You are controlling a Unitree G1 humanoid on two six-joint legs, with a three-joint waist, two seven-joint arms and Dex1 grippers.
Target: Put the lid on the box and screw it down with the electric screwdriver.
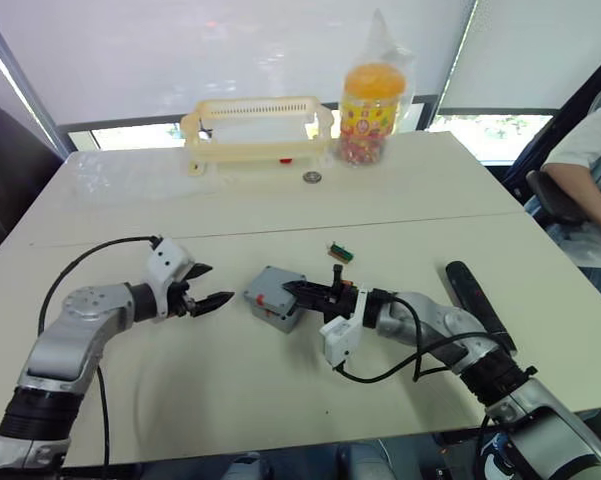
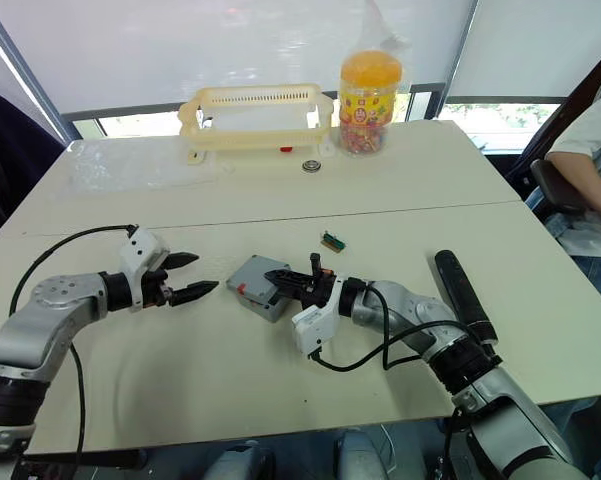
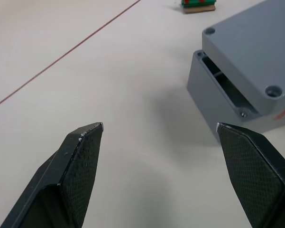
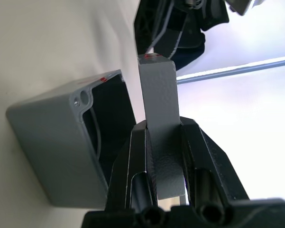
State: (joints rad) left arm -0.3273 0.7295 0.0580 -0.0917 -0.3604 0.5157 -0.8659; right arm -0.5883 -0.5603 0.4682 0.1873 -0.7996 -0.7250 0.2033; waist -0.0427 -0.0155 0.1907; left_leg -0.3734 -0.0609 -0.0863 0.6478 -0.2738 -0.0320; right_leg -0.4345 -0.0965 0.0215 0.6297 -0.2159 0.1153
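Note:
The grey box point(image 1: 277, 318) stands mid-table with a red mark on its rim. Over it hangs the flat grey lid point(image 1: 270, 283), slightly offset, with a gap to the box rim in the left wrist view; my right gripper point(image 1: 292, 290) is shut on the lid's edge point(image 4: 156, 85) from the right. In the right wrist view the box point(image 4: 52, 142) gapes open beside the lid. My left gripper point(image 1: 220, 283) is open, a short way left of the box, holding nothing. The black electric screwdriver point(image 1: 477, 300) lies on the table behind my right forearm.
A small green and red part point(image 1: 341, 252) lies just beyond the box. At the far side stand a cream basket point(image 1: 260, 125), a jar of sweets point(image 1: 372, 110) and a small metal ring point(image 1: 312, 177). A person point(image 1: 590, 170) sits at the right edge.

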